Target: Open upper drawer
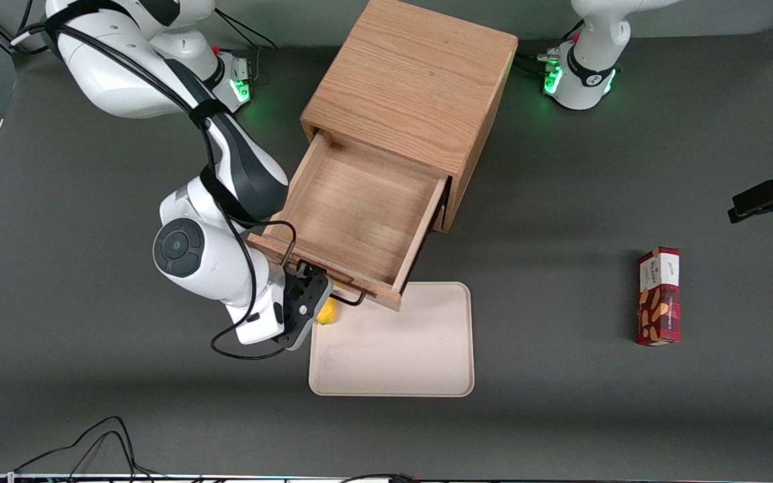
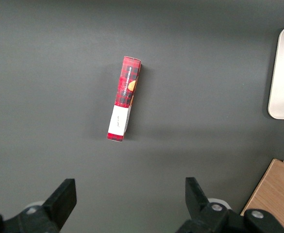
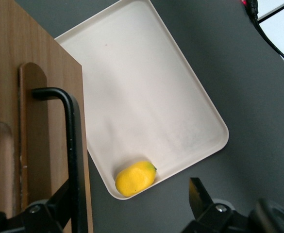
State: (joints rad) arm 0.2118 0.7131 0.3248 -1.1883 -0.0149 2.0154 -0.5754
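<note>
My gripper sits at the handle of the pulled-out upper drawer — fingers spread, gripping nothing — with a yellow fruit on the tray just beside it.

Working arm: glossy white rounded shells, black joint sleeves, dark round cap on the wrist joint. Black cable runs along the links and loops off the wrist; base glows green. Gripper: black, angular fingers, at the drawer's front
</note>
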